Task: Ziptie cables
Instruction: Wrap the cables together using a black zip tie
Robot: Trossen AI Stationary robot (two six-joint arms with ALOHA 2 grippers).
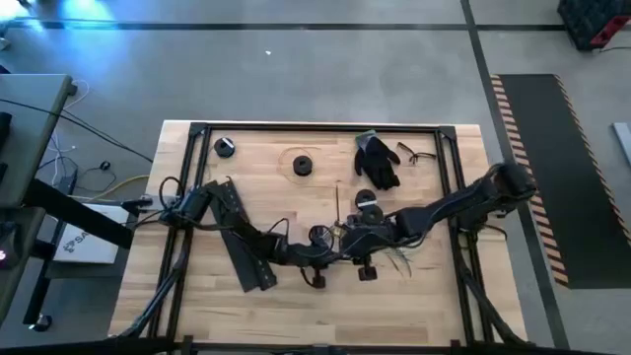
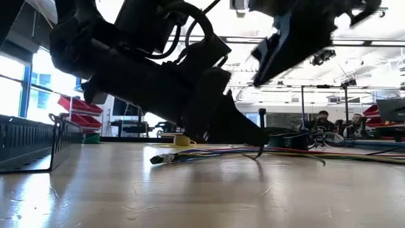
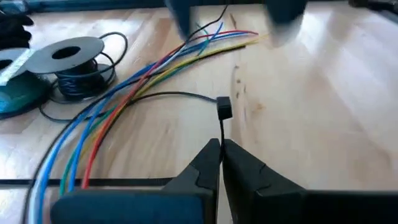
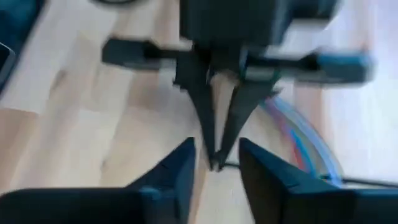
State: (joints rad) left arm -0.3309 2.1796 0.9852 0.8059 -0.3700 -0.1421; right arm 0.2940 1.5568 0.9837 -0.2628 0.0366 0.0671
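Cables lie loose on table centre, beside a spool. L gripper pinched closed on black zip tie. R gripper faces it, fingers narrowly parted, holding nothing. No legible writing or labels.

A black glove is seen at about one o'clock on the wooden worktop, safety glasses just beside it; black spools lie toward eleven, a slotted black duct toward nine.
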